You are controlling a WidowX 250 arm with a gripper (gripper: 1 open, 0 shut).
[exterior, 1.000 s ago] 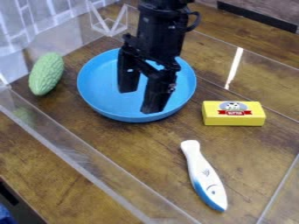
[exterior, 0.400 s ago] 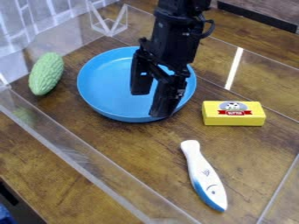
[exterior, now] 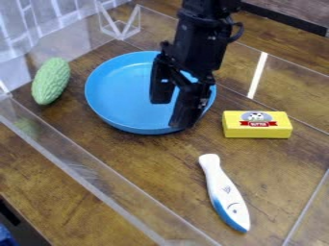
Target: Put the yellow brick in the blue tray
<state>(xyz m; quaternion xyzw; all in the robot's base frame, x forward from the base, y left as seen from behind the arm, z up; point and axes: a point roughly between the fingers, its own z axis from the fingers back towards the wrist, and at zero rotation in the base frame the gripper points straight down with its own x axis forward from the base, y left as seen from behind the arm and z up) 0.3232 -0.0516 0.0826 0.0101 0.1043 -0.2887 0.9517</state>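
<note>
One gripper (exterior: 179, 98) is being held with its two black fingers spread wide and nothing between them, pointing steeply down over the right-hand part of the blue tray (exterior: 113, 104). No contact with any object is being made. Just beyond the tray's right rim, the yellow brick (exterior: 257, 123) is lying flat on the wooden tabletop (exterior: 115, 183), apart from the tray and untouched. From the gripper, the brick is being seen to the right and slightly nearer the camera; its long axis is running roughly left to right across the view. A short sideways shift and a descent are judged to be required before any grasp. A white-and-blue toy fish (exterior: 224, 192) is lying nearer the camera, and a green vegetable (exterior: 50, 80) is resting left of the tray.
</note>
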